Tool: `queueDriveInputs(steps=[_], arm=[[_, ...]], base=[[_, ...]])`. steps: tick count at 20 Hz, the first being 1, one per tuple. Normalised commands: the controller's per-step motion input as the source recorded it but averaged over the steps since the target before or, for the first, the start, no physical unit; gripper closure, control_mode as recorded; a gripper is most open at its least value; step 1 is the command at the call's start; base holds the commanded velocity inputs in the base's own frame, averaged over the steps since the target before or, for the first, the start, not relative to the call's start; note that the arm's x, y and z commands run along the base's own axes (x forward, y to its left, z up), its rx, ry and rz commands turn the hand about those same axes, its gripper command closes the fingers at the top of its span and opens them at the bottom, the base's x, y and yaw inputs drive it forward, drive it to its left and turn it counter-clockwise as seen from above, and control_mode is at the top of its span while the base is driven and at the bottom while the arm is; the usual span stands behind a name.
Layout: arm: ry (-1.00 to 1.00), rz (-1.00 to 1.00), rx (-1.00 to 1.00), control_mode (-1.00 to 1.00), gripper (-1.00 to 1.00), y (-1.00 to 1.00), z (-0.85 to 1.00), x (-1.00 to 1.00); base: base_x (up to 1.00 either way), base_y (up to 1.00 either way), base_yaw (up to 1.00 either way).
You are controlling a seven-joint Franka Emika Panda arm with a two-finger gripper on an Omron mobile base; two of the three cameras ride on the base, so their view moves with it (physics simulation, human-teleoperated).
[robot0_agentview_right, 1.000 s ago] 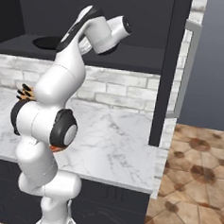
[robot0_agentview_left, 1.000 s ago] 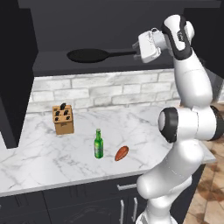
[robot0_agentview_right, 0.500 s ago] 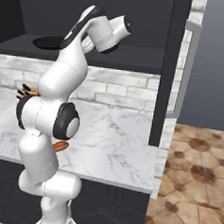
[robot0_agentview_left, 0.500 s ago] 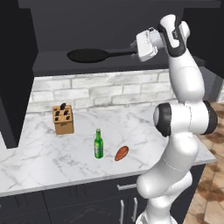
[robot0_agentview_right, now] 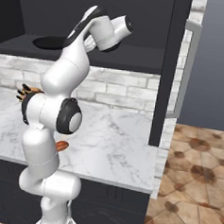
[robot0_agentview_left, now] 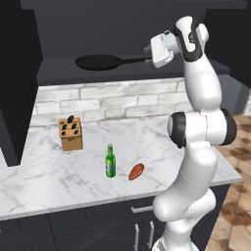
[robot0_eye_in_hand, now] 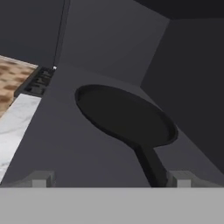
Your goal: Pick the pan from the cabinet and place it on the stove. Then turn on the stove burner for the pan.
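Early stage: pan [robot0_agentview_left: 98,62] lies on cabinet [robot0_agentview_left: 122,73] shelf, not grasped. Gripper [robot0_agentview_left: 146,49] spread wide at handle end. Left: grasp, move to stove, turn burner on.

The pan [robot0_agentview_left: 98,62] lies on the cabinet [robot0_agentview_left: 59,73] shelf, handle toward 3 o'clock. On the table [robot0_agentview_left: 39,181] below: knife block [robot0_agentview_left: 70,134] at 9 o'clock of the bottle [robot0_agentview_left: 111,162], sausage [robot0_agentview_left: 136,171] at 3.

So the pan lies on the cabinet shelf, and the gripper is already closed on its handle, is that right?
Not quite. The pan does lie on the cabinet shelf, but the gripper is open: in the hand view its fingertips stand wide apart, with the handle running up between them, nearer one tip.
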Motion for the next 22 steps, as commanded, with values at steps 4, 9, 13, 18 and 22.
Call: queueDriveInputs(steps=[4,9,13,18,22], arm=[[0.00,0.00,-0.01,-1.00,-1.00,0.01,-0.05,0.19],[0.00,0.00,-0.01,-1.00,-1.00,0.01,-0.05,0.17],[0.00,0.00,-0.01,-1.00,-1.00,0.00,-0.05,0.14],[0.00,0.00,-0.01,-1.00,-1.00,0.01,-0.05,0.12],[0.00,0.00,-0.01,-1.00,-1.00,0.02,-0.06,0.12]], base=[[0.00,0.00,0.00],[0.00,0.00,0.00],[0.00,0.00,0.00],[0.00,0.00,0.00],[0.00,0.00,0.00]])
